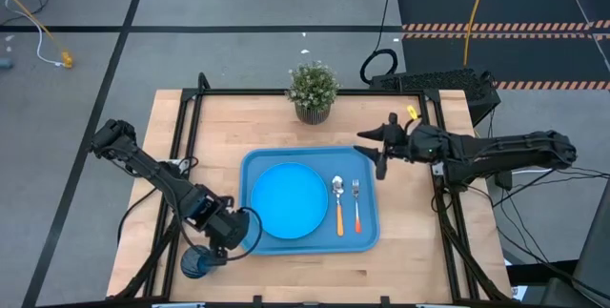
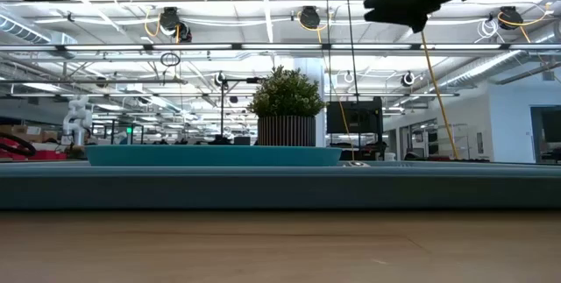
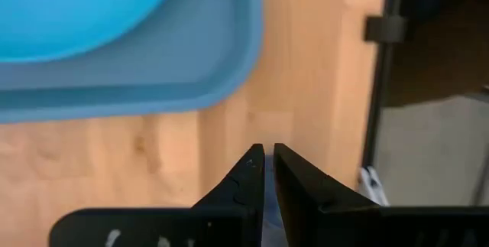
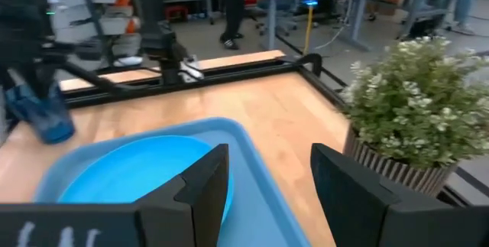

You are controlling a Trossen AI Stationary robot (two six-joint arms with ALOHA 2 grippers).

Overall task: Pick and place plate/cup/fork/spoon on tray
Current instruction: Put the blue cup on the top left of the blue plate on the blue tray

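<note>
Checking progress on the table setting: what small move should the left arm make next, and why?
Probably carry the cup onto the tray: the left end effector seems pinched on its rim, and it alone is off the tray.

A smooth, glossy rectangular blue plastic tray point(image 1: 367, 236) lies on a matt pale wooden table point(image 1: 419, 260), holding a glossy sky-blue round plate point(image 1: 288, 200).

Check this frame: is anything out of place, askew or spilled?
Nothing is spilled or damaged. The cup is the only item off the tray, at the table's front left by the left pincer, which looks shut on its rim. Plate, spoon and fork lie neatly inside.
</note>
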